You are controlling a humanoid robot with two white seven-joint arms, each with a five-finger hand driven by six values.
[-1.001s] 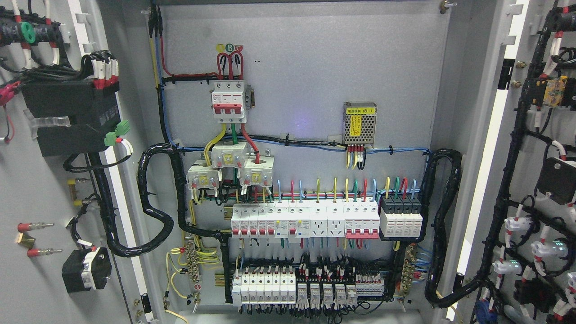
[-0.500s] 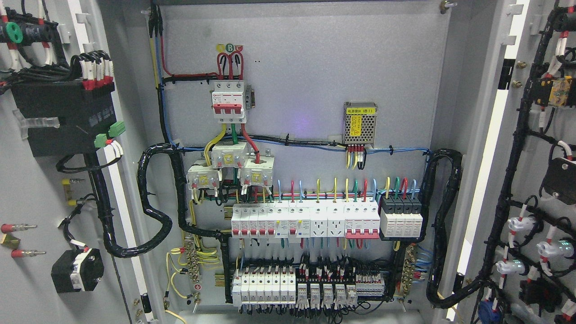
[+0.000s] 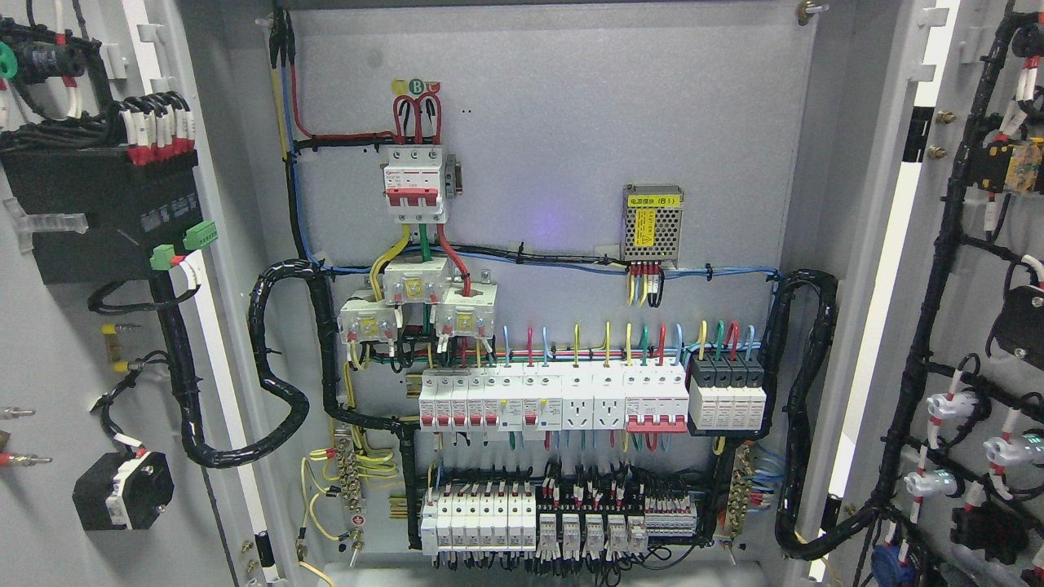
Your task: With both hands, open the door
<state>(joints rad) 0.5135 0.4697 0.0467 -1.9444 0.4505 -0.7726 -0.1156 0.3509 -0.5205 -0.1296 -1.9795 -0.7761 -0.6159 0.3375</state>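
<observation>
Left door (image 3: pixel 49 342) and right door (image 3: pixel 971 326) flank the back panel (image 3: pixel 571 122) between them.

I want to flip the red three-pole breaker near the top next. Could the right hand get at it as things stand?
Probably yes, though the right hand is out of view. Both doors, left door and right door, are swung wide, and nothing stands in front of the breaker; only its own wires run above and below.
</observation>
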